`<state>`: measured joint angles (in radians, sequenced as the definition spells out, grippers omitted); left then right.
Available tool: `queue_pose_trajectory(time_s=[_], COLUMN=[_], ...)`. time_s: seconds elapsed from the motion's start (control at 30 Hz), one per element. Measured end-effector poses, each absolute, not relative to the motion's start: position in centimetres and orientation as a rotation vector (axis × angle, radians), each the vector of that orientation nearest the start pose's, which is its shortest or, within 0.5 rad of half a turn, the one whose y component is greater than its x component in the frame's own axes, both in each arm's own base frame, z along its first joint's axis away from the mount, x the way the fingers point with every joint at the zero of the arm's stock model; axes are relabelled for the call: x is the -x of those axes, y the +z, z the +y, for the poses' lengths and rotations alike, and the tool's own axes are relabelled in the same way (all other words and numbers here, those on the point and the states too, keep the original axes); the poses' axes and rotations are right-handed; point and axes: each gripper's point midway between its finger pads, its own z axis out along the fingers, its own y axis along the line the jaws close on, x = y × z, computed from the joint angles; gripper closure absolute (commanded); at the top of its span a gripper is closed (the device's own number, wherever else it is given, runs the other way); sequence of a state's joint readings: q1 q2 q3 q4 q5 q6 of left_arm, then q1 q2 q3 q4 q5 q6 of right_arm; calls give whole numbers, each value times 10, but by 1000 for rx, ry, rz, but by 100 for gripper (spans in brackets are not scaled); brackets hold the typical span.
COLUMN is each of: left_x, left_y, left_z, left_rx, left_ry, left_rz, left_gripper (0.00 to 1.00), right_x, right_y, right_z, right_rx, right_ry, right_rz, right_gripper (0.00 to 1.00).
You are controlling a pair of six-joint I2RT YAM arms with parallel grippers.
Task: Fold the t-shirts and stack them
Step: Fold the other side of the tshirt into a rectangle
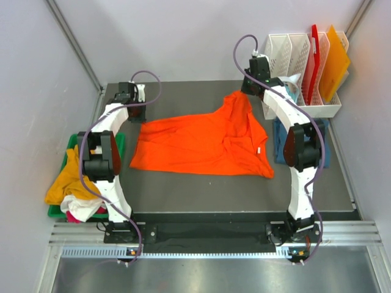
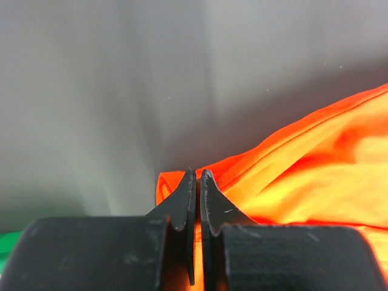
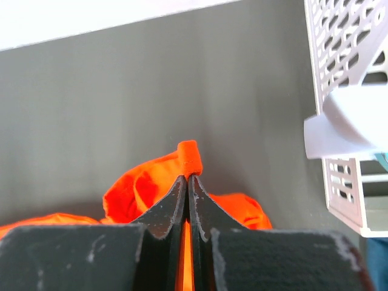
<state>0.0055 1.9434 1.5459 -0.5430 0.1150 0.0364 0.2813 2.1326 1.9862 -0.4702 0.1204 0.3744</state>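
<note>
A bright orange t-shirt [image 1: 195, 143] lies spread on the dark tabletop [image 1: 201, 189], mostly flat on its left half and rumpled toward the right. The left pincer [image 2: 197, 182] is clamped on the shirt's far left corner, orange cloth showing between its closed tips. The right pincer [image 3: 188, 185] is pinched shut on a fold at the shirt's far right, a nub of cloth poking past its tips. A green bin [image 1: 119, 141] at the left edge holds a yellow-orange shirt [image 1: 64, 183] and a white shirt [image 1: 79, 207]. A dark blue shirt [image 1: 280, 146] lies at the right, near a white rack [image 1: 287, 55] holding 2 boards, red [image 1: 314, 55] and orange [image 1: 336, 61]
</note>
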Motion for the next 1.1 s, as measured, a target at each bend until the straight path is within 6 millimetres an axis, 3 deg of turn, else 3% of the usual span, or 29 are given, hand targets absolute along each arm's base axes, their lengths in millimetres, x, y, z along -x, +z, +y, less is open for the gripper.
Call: queue_pose_trajectory(time_s=[0.27, 0.37, 0.47, 0.6, 0.7, 0.77, 0.9, 1.1], left_x=[-480, -477, -472, -466, -462, -458, -449, -439], left_y=[107, 123, 151, 186, 196, 191, 171, 153], left_z=[-16, -16, -14, -11, -10, -10, -8, -3], left_rx=[-71, -72, -68, -64, -63, -61, -59, -78], left_ry=[-129, -122, -103, -81, -75, -71, -59, -22], left_rz=[2473, 2440, 2380, 2298, 2268, 2277, 2325, 2373], left_gripper=[100, 100, 100, 100, 100, 100, 100, 100], right_x=[-544, -520, -500, -480, -470, -463, -446, -420], right_y=[167, 171, 191, 234, 261, 268, 251, 194], right_z=[150, 143, 137, 136, 140, 144, 150, 150], right_rx=[-154, -147, -148, -148, -138, -127, -109, -105], right_ry=[198, 181, 177, 206, 235, 249, 250, 211], right_rz=[2241, 2247, 2217, 2125, 2061, 2040, 2075, 2199], right_gripper=[100, 100, 100, 100, 100, 100, 100, 100])
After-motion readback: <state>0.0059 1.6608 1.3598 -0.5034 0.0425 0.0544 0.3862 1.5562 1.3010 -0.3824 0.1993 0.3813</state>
